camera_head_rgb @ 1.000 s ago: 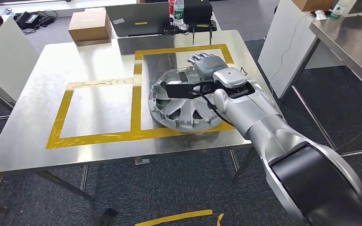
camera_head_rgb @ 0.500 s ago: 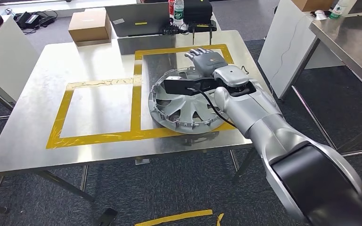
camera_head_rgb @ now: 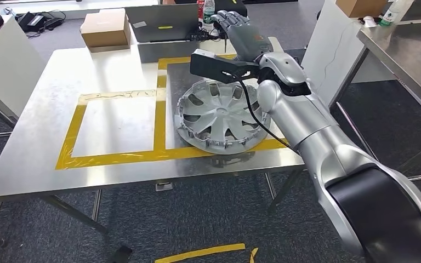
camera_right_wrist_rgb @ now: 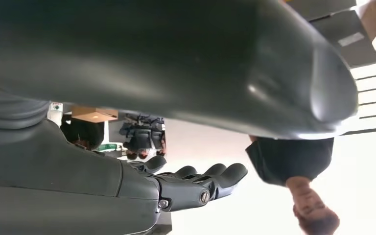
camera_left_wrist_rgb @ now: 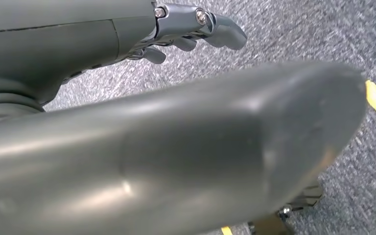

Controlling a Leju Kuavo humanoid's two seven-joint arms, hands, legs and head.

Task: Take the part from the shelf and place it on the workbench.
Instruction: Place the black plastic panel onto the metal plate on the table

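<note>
The part is a silver wheel cover (camera_head_rgb: 222, 115), lying face down on the steel workbench (camera_head_rgb: 115, 71) inside the right yellow-taped square. My right hand (camera_head_rgb: 235, 30) hovers well above the cover's far rim, apart from it, fingers stretched out and holding nothing. In the right wrist view that hand (camera_right_wrist_rgb: 191, 183) shows its fingers extended and empty. My left hand (camera_left_wrist_rgb: 196, 29) hangs over grey carpet with nothing in it, fingers loosely bent.
A cardboard box (camera_head_rgb: 105, 28), a grey case (camera_head_rgb: 161, 22) and bottles (camera_head_rgb: 208, 11) stand at the bench's far edge. A white cabinet (camera_head_rgb: 334, 49) and another steel table (camera_head_rgb: 405, 44) are to the right. A person in a dark top (camera_right_wrist_rgb: 289, 156) stands beyond the bench.
My right hand has let go of the wheel cover and risen up and away toward the bench's far edge. The cover has settled from tilted to flat.
</note>
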